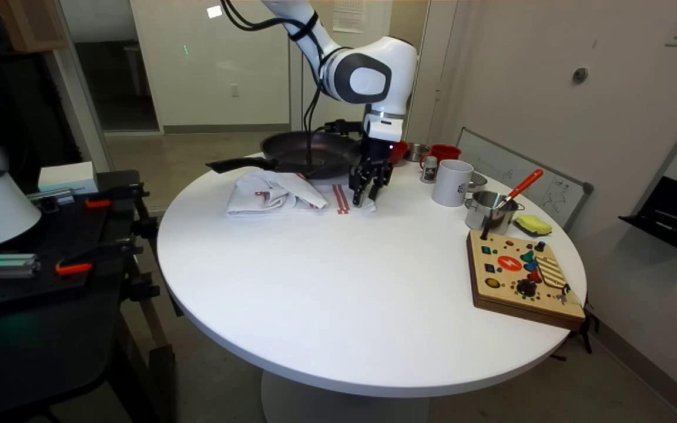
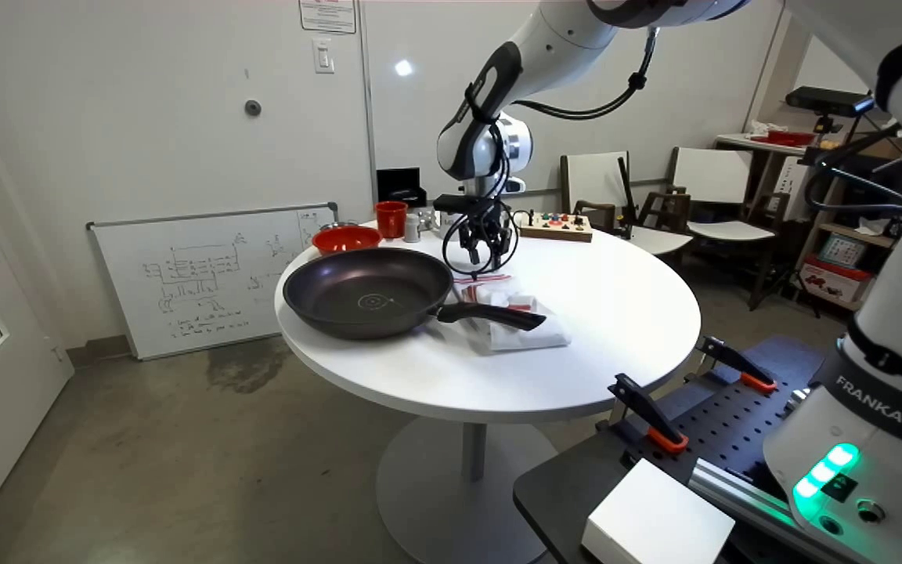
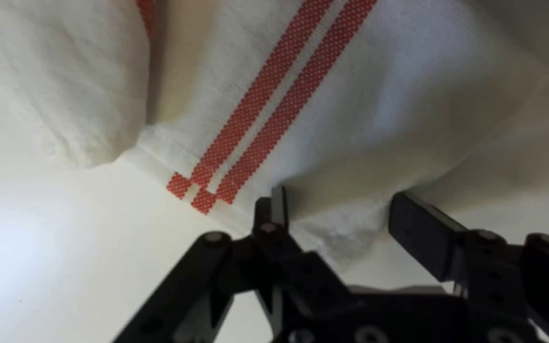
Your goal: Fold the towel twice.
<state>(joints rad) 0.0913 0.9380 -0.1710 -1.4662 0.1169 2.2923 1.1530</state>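
Observation:
The white towel with red stripes lies on the round table, bunched at one end (image 1: pixel 268 194) and flat at the striped end. It also shows in an exterior view (image 2: pixel 533 333), partly behind the pan handle. In the wrist view the towel (image 3: pixel 374 95) shows two red stripes, a raised fold at left and one corner between the fingers. My gripper (image 3: pixel 337 197) is open, its fingertips apart on either side of that corner, at or just above the cloth. In both exterior views the gripper (image 1: pixel 365 201) (image 2: pixel 485 260) points down at the striped end.
A large dark pan (image 1: pixel 315 154) stands right beside the towel, its handle (image 2: pixel 490 314) reaching past it. A white mug (image 1: pixel 452 183), metal pot (image 1: pixel 479 212), red cup (image 1: pixel 446 151), red bowl (image 2: pixel 347 238), shaker (image 1: pixel 429 170), yellow sponge (image 1: pixel 532 224) and wooden knob board (image 1: pixel 520 279) stand around.

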